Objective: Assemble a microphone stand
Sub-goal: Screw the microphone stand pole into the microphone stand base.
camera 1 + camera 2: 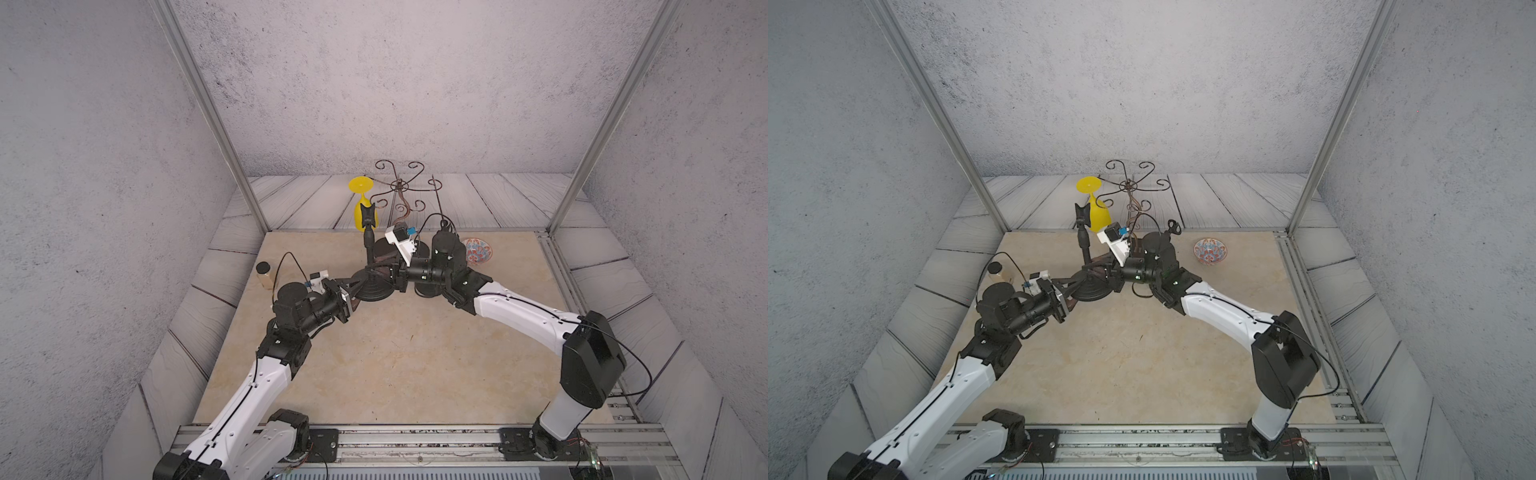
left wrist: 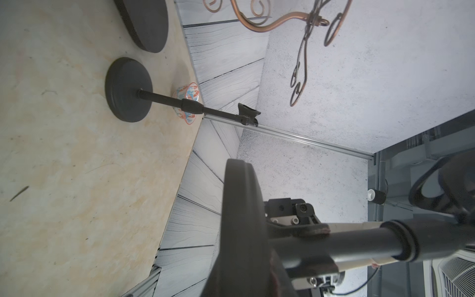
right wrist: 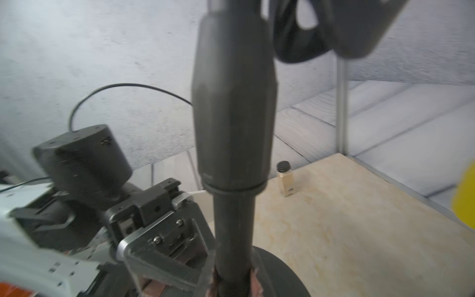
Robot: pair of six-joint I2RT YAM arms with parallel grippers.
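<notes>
Grey walls surround a beige table (image 1: 395,365). Above its middle the round black base (image 1: 376,293) is held level, the pole (image 1: 368,249) upright in its centre. The left gripper (image 1: 354,286) is closed on the base's rim; the right gripper (image 1: 376,269) is clamped on the pole just above the base.

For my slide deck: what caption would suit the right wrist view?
Close-up: right end effector clamped on the microphone stand pole just above its round base, left end effector alongside, spice jar behind.
</notes>
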